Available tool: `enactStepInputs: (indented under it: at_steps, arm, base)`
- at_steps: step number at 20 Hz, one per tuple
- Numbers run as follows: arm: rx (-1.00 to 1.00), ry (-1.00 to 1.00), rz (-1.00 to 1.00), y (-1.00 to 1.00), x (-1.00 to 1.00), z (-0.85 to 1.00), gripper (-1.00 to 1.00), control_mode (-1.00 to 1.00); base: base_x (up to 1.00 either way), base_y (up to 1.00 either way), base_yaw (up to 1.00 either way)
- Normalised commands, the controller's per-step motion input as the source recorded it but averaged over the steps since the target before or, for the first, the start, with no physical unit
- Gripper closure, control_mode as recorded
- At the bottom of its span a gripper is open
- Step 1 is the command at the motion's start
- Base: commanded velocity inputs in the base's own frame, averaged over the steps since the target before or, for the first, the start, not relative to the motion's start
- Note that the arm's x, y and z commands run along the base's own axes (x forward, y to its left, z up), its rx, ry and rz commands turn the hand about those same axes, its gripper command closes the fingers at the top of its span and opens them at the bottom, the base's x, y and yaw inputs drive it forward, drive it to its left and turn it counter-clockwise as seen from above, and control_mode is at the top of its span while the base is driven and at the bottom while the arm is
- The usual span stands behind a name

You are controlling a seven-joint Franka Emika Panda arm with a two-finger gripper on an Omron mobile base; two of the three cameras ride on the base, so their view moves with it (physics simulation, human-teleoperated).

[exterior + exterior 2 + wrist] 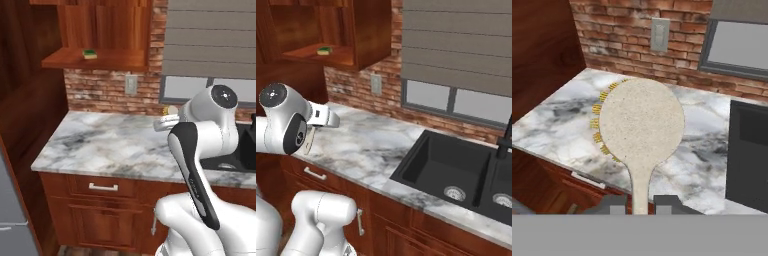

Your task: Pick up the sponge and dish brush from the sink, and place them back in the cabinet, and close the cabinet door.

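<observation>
You are looking at a grey-veined marble worktop (115, 145) that runs from a reddish wood side panel at its left end to the black sink (456, 175) set in at its right end. A red brick wall (100, 90) stands behind it, with a pale outlet plate (131, 84) above the worktop's back edge and a window (456, 102) under a grey slatted blind (456, 40) over the sink. Under the front edge sit wooden drawers, one with a silver handle (103, 187).

Your gripper (640, 204) has its fingers clamped on the thin handle of the dish brush (641, 122), which it holds in the air above the worktop, near the front edge. The round cream head points away from the hand, with yellow bristles showing along one rim.

The sponge (90, 53) lies green side up on the inner shelf of the cabinet (100, 59), mounted on the wall above the worktop's left end, its shelf open to view.
</observation>
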Motion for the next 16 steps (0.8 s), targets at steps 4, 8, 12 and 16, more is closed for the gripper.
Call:
enactStepInputs:
  at_steps: [4,8,12,16]
  arm:
    - [0.00,0.00,0.00,0.00,0.00,0.00,1.00,1.00]
    - [0.00,0.00,0.00,0.00,0.00,0.00,1.00,1.00]
    - [0.00,0.00,0.00,0.00,0.00,0.00,1.00,1.00]
    - [0.00,0.00,0.00,0.00,0.00,0.00,1.00,1.00]
  base:
    - [0.00,0.38,0.31]
    - [0.00,0.66,0.22]
    - [0.00,0.75,0.18]
    - [0.01,0.62,0.15]
